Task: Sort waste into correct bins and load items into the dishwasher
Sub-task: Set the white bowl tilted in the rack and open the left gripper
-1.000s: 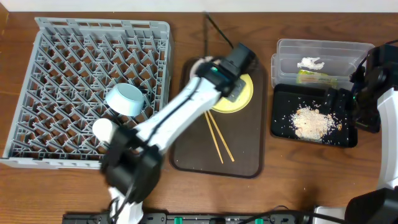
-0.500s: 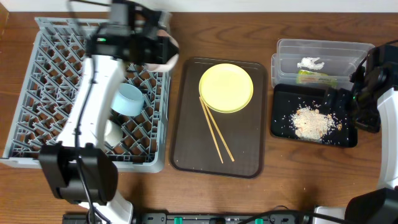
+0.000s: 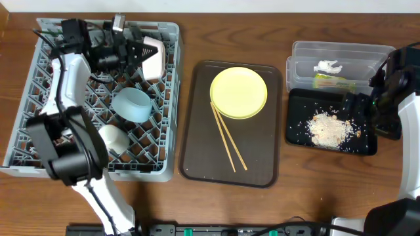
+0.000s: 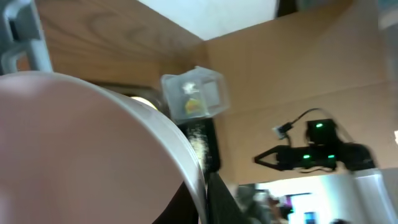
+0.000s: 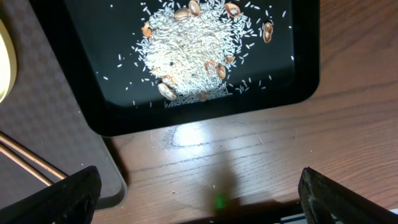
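One glossy cream-white bowl (round-rimmed) sits in the left end effector.

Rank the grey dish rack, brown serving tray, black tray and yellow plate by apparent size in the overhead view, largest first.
1. grey dish rack
2. brown serving tray
3. black tray, clearly wider than the plate even with its right end partly covered
4. yellow plate

And the left gripper has swung in from the right of the large grey plastic dish rack. It now sits over the rack's far side, the cream-white bowl carried along, clamped on edge inside the rack's far-right corner.
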Robot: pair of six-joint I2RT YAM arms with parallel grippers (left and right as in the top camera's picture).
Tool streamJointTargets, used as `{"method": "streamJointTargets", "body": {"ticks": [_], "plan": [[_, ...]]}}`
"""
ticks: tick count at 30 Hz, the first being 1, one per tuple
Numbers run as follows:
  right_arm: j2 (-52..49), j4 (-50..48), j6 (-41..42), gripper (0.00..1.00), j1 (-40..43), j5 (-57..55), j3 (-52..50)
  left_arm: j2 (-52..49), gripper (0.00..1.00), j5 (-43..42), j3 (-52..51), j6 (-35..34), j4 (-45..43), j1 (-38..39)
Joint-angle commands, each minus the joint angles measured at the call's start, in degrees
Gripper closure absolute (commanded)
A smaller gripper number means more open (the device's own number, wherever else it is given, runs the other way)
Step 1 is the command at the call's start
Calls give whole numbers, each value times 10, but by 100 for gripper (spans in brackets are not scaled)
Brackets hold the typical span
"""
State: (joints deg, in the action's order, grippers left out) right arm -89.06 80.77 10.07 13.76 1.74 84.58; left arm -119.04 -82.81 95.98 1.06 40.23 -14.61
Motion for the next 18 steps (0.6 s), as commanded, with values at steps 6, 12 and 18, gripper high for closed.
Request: {"method": "streamJointTargets", "body": {"ticks": [6,12,18], "plan": [[10,1,6,1,3,2,4,-75,92,-63,7,-15,-1,-43],[10,1,6,1,3,2,4,-83,92,-18,6,-15,-1,-73],[10,5,6,1,3,2,4,-83,65,35,5,-16,-1,-89]]}}
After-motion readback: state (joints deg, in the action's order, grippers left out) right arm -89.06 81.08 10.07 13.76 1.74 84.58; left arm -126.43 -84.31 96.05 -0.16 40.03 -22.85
